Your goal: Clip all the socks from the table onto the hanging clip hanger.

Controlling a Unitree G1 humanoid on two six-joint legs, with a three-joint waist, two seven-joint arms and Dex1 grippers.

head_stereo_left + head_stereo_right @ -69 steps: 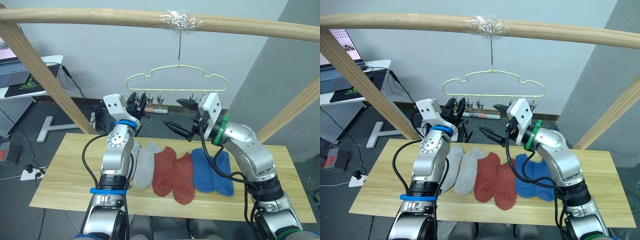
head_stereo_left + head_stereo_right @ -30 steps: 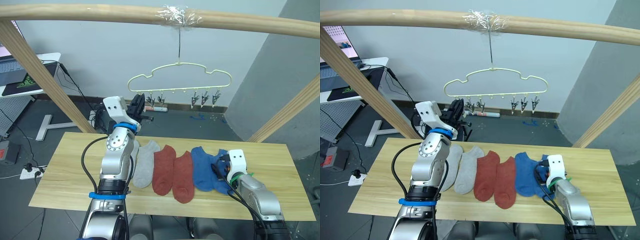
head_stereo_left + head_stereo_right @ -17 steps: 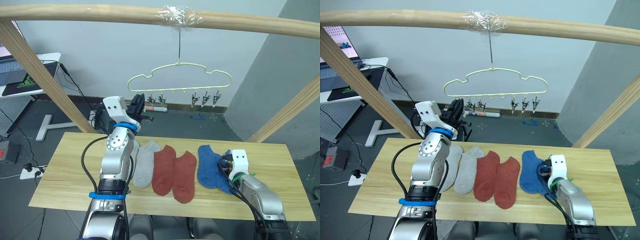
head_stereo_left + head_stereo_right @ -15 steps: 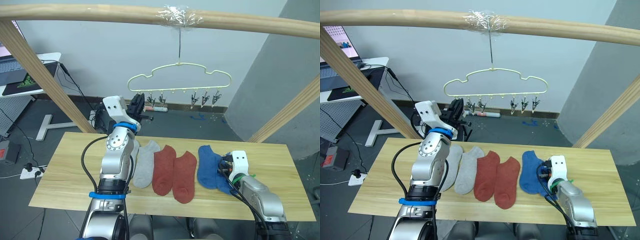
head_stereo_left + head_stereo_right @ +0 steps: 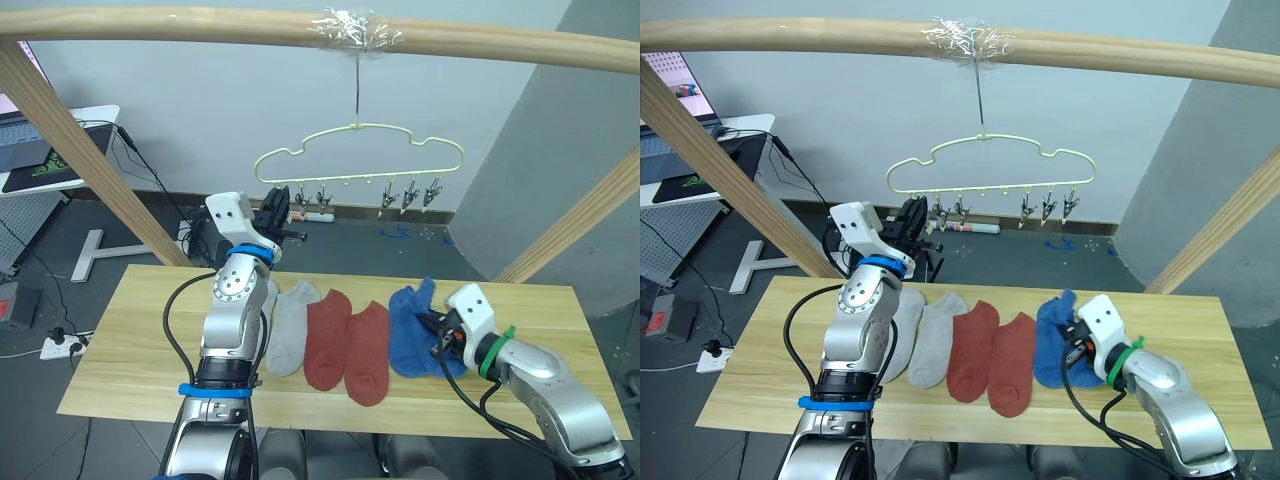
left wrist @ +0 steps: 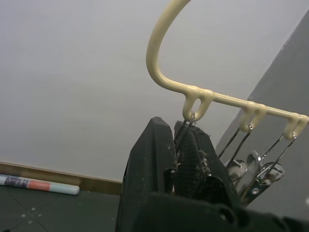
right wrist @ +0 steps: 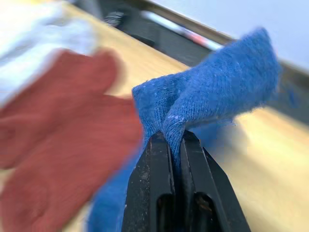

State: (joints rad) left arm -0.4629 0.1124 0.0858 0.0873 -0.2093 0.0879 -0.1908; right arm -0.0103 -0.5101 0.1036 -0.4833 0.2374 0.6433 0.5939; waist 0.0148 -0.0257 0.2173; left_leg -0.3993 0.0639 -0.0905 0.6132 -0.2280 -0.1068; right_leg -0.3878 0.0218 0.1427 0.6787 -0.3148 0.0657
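the right gripper (image 7: 176,145) pinches a soft blue sock (image 7: 212,104) with closed jaws near the pale plank tabletop's (image 5: 120,350) right edge. the left gripper (image 6: 179,145) jaws squeeze a thin metal clip (image 6: 186,126) of the wavy wire hanger (image 5: 358,155).

Silver arms with black cables, blue left band, green right band, white wrist blocks, black pincers.

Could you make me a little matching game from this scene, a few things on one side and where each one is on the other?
Things:
1. blue sock
2. rust red socks
3. clip hanger
4. left gripper

Places:
a. hanging from the wooden pole
b. lying flat mid-table
c. pinched in the right gripper
d. raised at the hanger's leftmost clip

Pairs: 1-c, 2-b, 3-a, 4-d
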